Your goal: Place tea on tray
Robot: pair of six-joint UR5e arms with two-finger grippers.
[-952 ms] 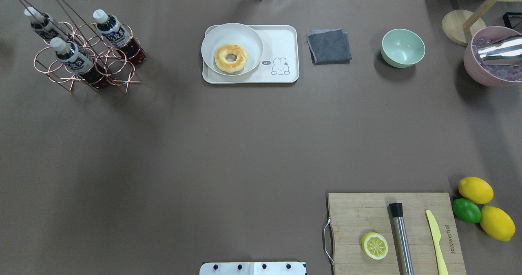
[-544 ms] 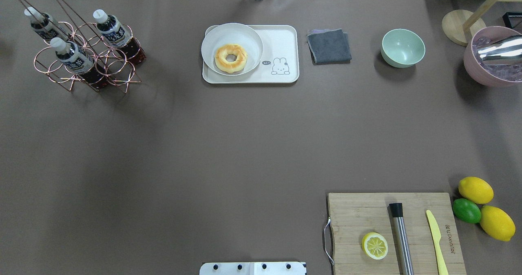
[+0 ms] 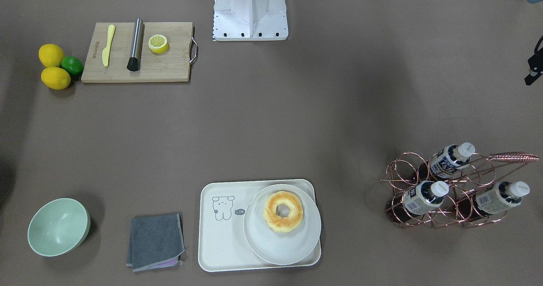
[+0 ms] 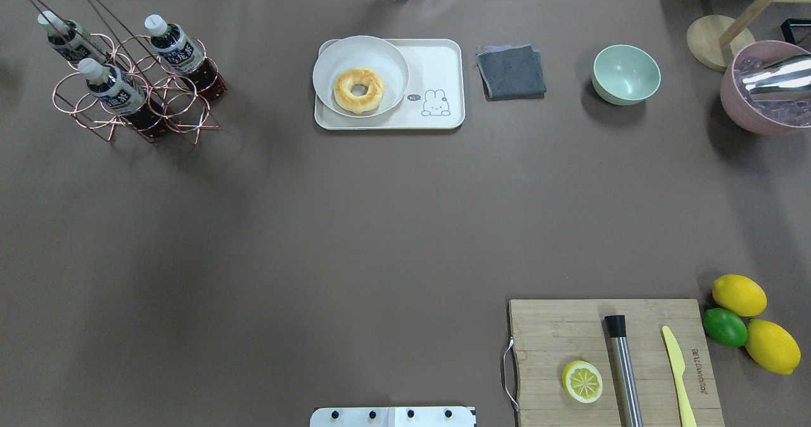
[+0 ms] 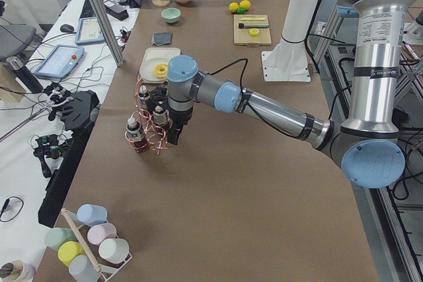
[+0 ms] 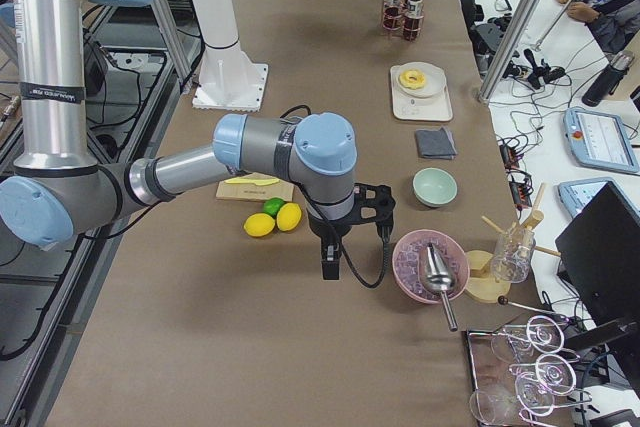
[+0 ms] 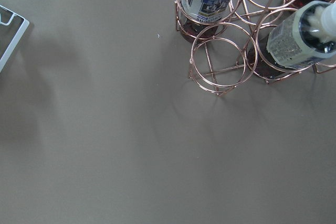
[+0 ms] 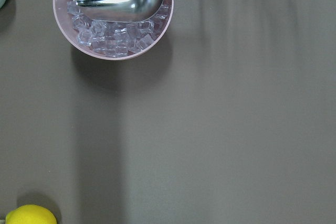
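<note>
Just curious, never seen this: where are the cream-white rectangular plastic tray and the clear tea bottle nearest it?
cream-white rectangular plastic tray (image 4: 437, 63): overhead view, grey folded cloth near its right end.
clear plastic tea bottle (image 4: 177, 48): overhead view, navy-and-white label.

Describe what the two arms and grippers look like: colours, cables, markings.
Both match: silver tubes, light-blue joint caps. The left arm has a black cable looping along its forearm to the black left gripper. The right arm ends in a black right gripper, also with a looping black cable. Each upright tube wears a black band with small lettering, unreadable here.
</note>
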